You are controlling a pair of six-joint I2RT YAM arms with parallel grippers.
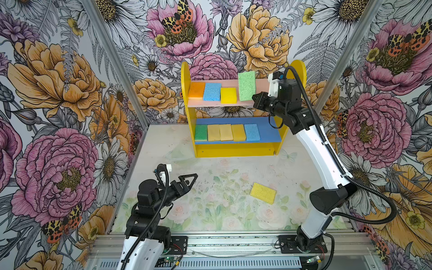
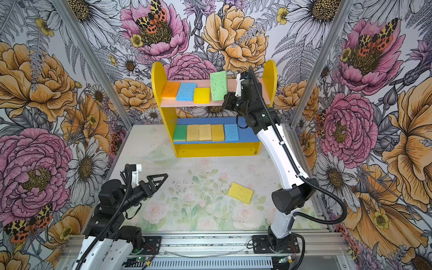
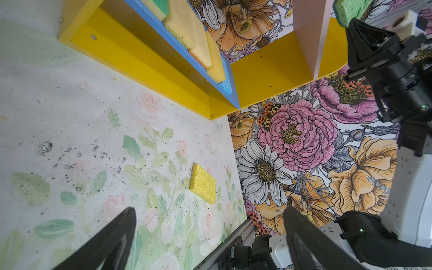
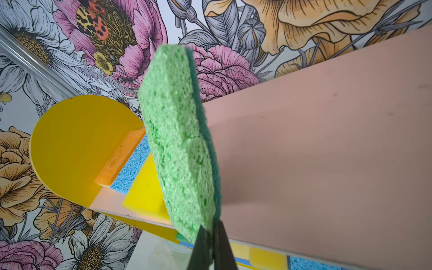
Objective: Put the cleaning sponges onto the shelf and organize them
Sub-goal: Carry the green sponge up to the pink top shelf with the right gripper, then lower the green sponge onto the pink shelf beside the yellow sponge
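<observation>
Eight sponges (image 1: 212,91) shelved | one tabled | right hand (image 1: 255,99) pinching green sponge (image 1: 246,86) | left hand (image 3: 209,211) wide

Ten sponges (image 1: 263,193): two green (image 1: 246,86), two blue (image 1: 212,91), two bright yellow (image 1: 228,95), three tan (image 1: 225,132), one orange (image 1: 196,90). One shelf (image 1: 236,149).

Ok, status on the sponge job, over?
Right end effector shut on green sponge, upright over pink board of shelf. Left end effector open, empty. One yellow sponge lies on table. Nothing blocking the free spot.
</observation>
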